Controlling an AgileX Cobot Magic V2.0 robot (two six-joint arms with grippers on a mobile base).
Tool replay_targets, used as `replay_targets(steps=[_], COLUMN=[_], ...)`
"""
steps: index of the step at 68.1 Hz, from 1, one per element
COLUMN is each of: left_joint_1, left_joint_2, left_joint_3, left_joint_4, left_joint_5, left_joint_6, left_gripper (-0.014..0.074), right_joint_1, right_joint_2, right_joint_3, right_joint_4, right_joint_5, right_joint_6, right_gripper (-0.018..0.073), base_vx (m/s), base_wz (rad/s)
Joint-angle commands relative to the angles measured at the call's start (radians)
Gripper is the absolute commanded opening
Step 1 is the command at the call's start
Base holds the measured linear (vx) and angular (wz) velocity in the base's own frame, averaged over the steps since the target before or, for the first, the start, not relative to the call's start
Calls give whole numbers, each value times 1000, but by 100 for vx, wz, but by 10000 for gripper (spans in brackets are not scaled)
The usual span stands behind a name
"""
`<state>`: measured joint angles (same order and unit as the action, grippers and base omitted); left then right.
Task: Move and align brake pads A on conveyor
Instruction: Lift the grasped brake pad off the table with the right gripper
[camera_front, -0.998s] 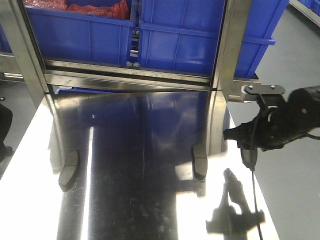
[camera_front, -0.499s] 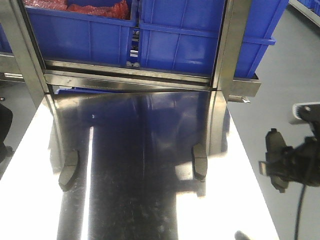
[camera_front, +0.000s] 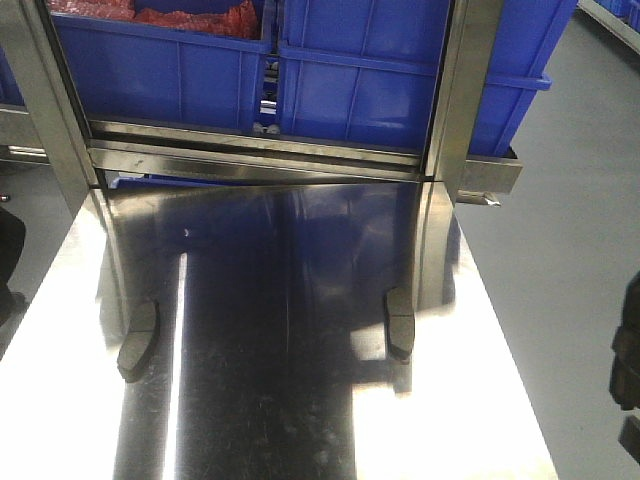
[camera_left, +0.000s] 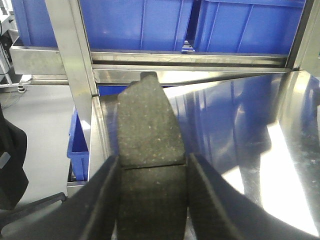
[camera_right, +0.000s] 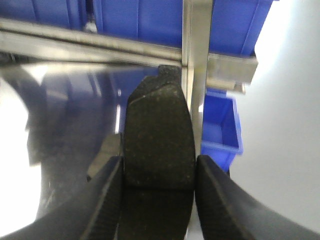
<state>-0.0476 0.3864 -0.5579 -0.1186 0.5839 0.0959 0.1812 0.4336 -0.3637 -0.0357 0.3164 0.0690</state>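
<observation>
Two brake pads clamped in the grippers, two more lying on the steel table (camera_front: 280, 400).

The left gripper (camera_left: 152, 159) is closed on the left-held pad (camera_left: 147, 120) by the table's left side. The right gripper (camera_right: 160, 160) is closed on the right-held pad (camera_right: 157, 120) by its right side. The left table pad (camera_front: 136, 341) and the right table pad (camera_front: 399, 325) lie well apart, with bare steel between them. A crossbar (camera_front: 250, 150), uprights (camera_front: 462, 90) and blue bins (camera_front: 360, 80) close off the table's far end. Open grey floor (camera_front: 560, 250) lies past its right edge.
</observation>
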Motion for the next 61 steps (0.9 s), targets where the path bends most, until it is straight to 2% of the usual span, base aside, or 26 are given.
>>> replay_targets(steps=[1, 13, 61], left_joint_1=[-7, -7, -7], left_joint_2=[6, 6, 6], left_joint_3=[-30, -30, -30], left_joint_4=[-11, -11, -11], left_joint_5=[-96, -96, -96], left_joint_6=[-1, -1, -1], left_gripper=[72, 72, 72], right_joint_1=[-1, -1, -1], right_joint_2=[-66, -123, -123], right_joint_3=[-5, 6, 6], right_joint_4=[-3, -3, -3], right_joint_5=[-134, -161, -173], right_joint_6=[-9, -9, -9], right_gripper=[24, 24, 24], base_vx=[0, 0, 0], base_wz=[0, 0, 0])
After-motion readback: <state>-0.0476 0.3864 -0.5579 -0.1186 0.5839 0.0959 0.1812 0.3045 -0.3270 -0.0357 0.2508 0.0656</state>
